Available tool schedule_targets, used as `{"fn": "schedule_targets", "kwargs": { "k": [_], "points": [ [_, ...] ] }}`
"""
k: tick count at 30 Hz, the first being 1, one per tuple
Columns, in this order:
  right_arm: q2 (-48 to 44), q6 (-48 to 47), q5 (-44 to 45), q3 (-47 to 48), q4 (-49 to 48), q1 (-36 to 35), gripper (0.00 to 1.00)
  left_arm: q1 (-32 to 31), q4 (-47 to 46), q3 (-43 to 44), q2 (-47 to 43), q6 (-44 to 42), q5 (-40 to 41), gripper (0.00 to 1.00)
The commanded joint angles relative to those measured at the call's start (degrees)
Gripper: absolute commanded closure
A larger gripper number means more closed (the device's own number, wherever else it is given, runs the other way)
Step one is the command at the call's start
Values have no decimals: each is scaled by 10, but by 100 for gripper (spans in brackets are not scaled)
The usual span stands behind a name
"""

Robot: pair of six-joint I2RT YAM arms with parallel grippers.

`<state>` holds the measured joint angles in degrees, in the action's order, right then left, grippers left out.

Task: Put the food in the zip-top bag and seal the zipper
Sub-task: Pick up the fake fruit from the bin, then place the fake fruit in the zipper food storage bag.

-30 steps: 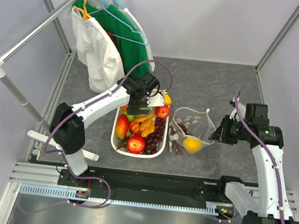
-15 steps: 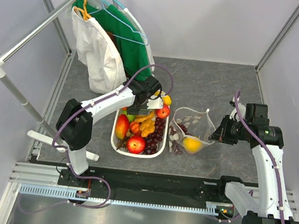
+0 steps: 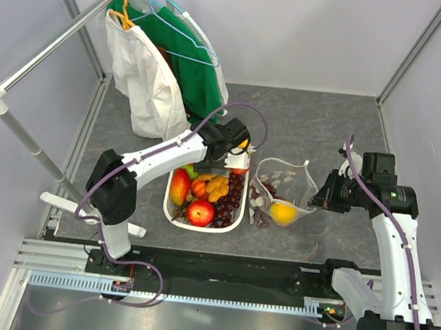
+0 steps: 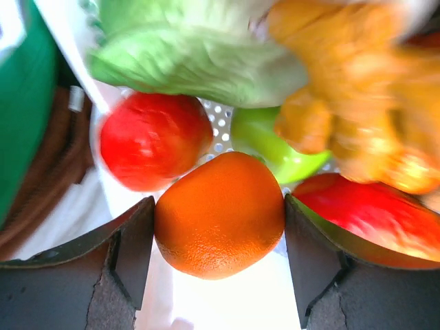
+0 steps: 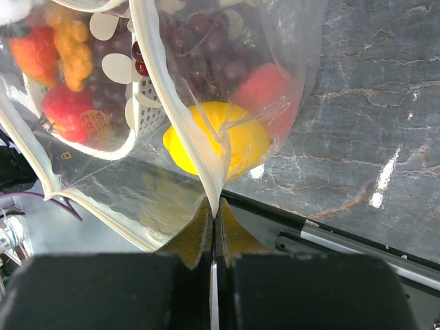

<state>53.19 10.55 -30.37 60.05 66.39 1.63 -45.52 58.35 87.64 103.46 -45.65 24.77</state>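
Left gripper (image 3: pixel 236 146), jaws clamped on the orange (image 4: pixel 218 214), has swung toward the zip-top bag (image 3: pixel 284 179); right gripper (image 5: pixel 213 227) jaws pinch its rim open.

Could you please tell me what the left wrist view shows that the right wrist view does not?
Only left wrist: the left gripper shut on an orange, plus a pale green leaf. Only right wrist: the right gripper pinching the zip-top bag by its edge, a lemon and grapes inside, the grey table. Both: the white basket holding red fruit.
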Motion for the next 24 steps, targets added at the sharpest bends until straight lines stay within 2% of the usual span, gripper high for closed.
{"fn": "schedule_targets", "kwargs": {
  "k": [1, 5, 9, 12, 16, 24],
  "points": [
    [-5, -1, -10, 9, -15, 0, 100, -44, 67, 116, -50, 42, -40, 52],
    [-5, 1, -13, 9, -16, 0, 100, -77, 119, 238, -54, 77, -125, 50],
    [-4, 3, -16, 10, -18, 0, 100, -105, 121, 371, -47, 109, -211, 51],
    [-5, 4, -18, 12, -18, 1, 100, -119, 112, 412, -35, 137, -268, 51],
    [-5, 4, -21, 12, -19, 3, 100, -129, 84, 425, -19, 189, -364, 49],
    [-3, 5, -22, 14, -19, 4, 100, -133, 15, 443, 55, 259, -429, 48]
  ]
}}
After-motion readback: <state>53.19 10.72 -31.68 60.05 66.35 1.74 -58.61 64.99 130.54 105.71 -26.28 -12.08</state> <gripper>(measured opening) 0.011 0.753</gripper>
